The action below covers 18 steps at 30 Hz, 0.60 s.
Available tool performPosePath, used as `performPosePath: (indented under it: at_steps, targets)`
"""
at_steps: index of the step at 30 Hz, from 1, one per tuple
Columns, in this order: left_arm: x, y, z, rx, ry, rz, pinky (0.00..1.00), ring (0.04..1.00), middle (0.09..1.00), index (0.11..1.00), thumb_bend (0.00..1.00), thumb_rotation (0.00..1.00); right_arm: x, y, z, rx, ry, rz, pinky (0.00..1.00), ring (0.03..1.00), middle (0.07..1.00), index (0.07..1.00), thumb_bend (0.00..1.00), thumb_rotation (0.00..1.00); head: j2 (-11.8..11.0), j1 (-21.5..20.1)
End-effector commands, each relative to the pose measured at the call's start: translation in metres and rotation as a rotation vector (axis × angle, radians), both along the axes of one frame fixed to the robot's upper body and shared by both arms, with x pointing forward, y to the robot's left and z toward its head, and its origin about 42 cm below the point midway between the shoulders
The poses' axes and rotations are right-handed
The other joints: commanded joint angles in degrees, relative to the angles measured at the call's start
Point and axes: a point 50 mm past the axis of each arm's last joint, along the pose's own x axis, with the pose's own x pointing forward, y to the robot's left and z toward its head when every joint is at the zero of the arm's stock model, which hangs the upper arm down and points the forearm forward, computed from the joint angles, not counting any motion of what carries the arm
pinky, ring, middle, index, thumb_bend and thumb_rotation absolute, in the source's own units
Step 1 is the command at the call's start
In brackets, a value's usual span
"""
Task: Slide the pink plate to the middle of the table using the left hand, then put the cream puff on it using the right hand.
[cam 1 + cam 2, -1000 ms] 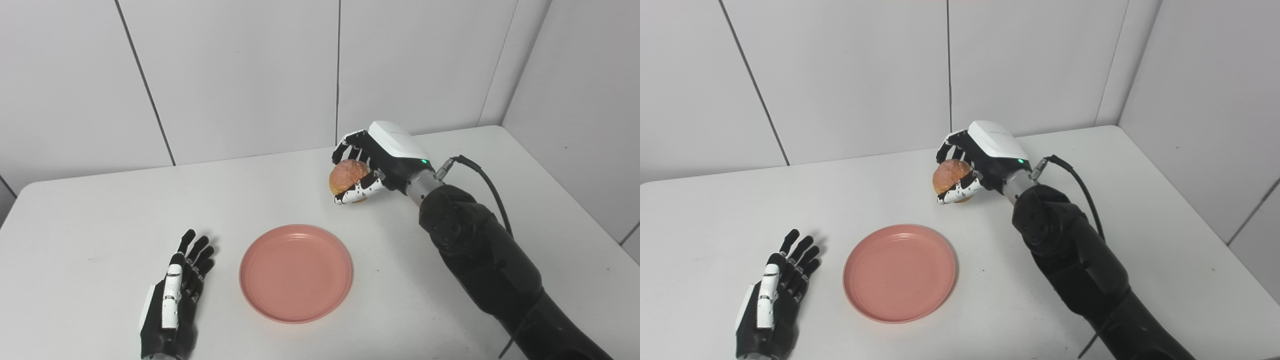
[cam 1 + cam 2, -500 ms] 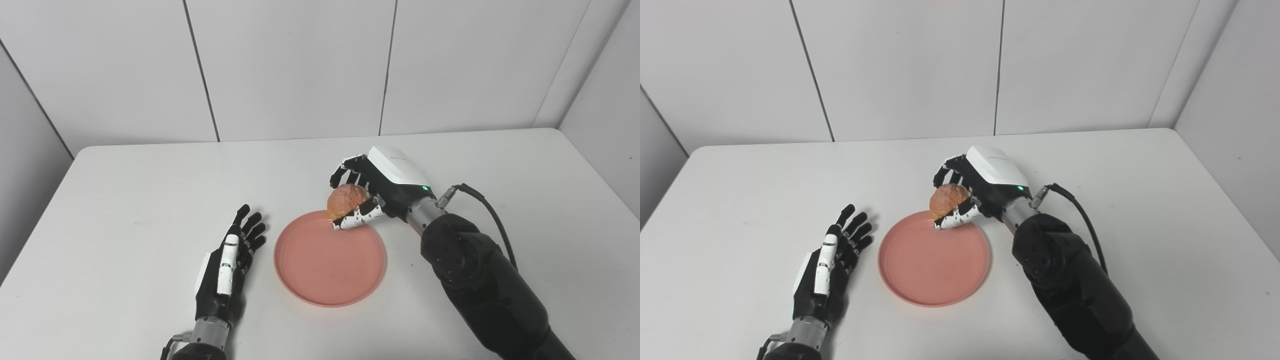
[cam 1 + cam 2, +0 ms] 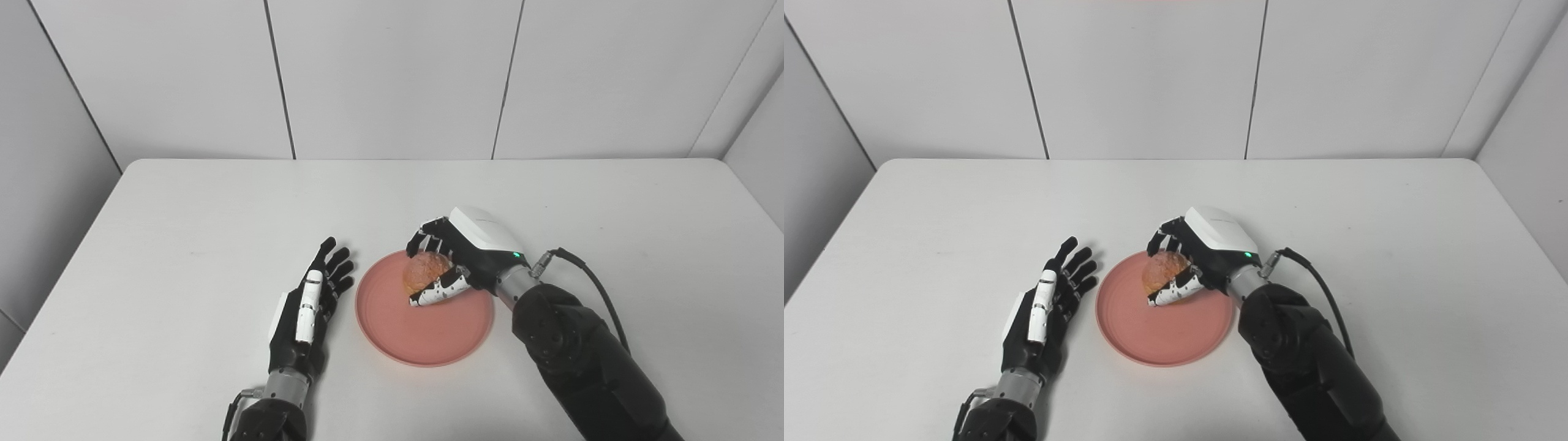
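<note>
The pink plate (image 3: 422,334) lies flat near the middle of the white table (image 3: 184,208). My right hand (image 3: 465,257) is shut on the golden-brown cream puff (image 3: 424,269) and holds it over the far part of the plate, low above it; I cannot tell whether the puff touches the plate. The same puff shows in the right eye view (image 3: 1164,269) over the plate (image 3: 1164,337). My left hand (image 3: 309,303) is open and empty, edge-up on the table just left of the plate, apart from its rim.
The table's edges show on the left, right and far sides, with grey wall panels behind. A black cable (image 3: 588,275) loops off my right wrist. Nothing else stands on the table.
The camera has swung, shifting the whole picture. My right hand has carried the cream puff from beyond the plate to over it and lowered it. The left hand stays open beside the plate.
</note>
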Motion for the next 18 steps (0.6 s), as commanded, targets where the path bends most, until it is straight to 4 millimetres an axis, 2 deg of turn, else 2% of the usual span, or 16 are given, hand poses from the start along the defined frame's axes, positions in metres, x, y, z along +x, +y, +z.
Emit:
performPosePath:
  at_steps: [1,10,18]
  targets:
    - [-0.011,-0.003,-0.026,0.014,0.15,-0.002,0.9,0.905,0.91,0.909,0.43,1.0,0.0,0.012,0.013,0.018,-0.086,0.05,0.33,0.409,0.444,0.527,0.52,0.0,0.15,0.15]
    - [-0.01,-0.006,-0.024,0.015,0.145,0.003,0.91,0.904,0.907,0.905,0.42,1.0,-0.004,0.023,-0.01,-0.006,-0.046,0.066,0.27,0.35,0.415,0.53,0.52,0.0,0.79,0.36]
    - [-0.011,-0.006,-0.022,0.01,0.149,-0.001,0.91,0.905,0.908,0.908,0.43,1.0,-0.005,0.024,-0.024,-0.026,-0.036,0.073,0.27,0.354,0.415,0.527,0.52,0.0,1.22,0.35]
